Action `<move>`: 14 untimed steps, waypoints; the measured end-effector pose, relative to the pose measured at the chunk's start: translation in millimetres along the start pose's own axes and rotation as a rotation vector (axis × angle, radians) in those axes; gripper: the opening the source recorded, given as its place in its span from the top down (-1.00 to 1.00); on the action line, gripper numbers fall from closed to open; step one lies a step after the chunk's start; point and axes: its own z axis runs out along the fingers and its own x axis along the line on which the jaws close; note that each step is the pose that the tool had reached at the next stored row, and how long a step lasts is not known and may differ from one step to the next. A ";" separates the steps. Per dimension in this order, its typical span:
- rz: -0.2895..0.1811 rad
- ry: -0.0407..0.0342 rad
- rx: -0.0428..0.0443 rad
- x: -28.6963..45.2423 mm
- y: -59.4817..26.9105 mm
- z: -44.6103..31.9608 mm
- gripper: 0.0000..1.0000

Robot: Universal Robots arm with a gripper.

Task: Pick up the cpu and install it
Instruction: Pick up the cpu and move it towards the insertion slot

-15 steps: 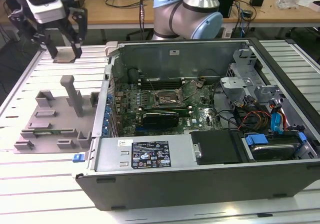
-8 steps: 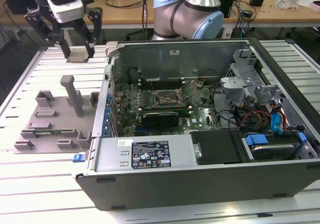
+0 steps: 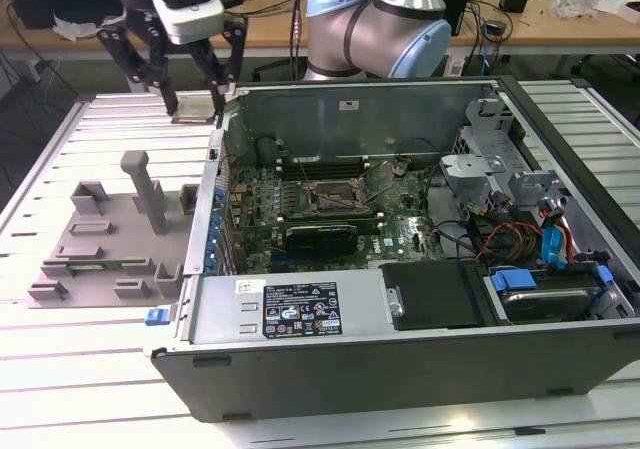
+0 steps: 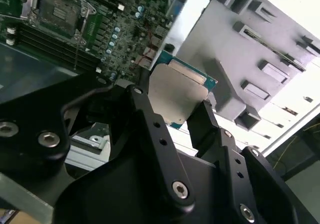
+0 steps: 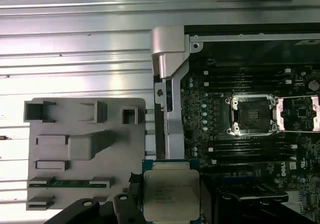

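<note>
Gripper (image 3: 195,104) in the exterior view hangs above the table, near the far corner of the computer case (image 3: 400,339), clamped on the cpu (image 3: 196,112). In the second wrist view, black fingers (image 4: 202,121) pinch the chip (image 4: 175,94) at opposite edges; it has a silver top and a thin green rim. In the first wrist view it (image 5: 170,195) sits between the grey tray (image 5: 85,149) and the socket (image 5: 251,115).
</note>
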 end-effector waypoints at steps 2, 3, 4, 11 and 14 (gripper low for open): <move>0.000 0.0025 0.0001 -11.3 0.4 0.1 -0.09; 0.000 0.0033 0.0000 -14.8 0.6 0.2 -0.09; 0.000 0.0050 0.0001 -21.2 0.8 0.2 -0.09; 0.001 0.0145 0.0005 -56.6 2.2 0.5 -0.09; 0.001 0.0176 0.0006 -69.1 2.7 0.6 -0.09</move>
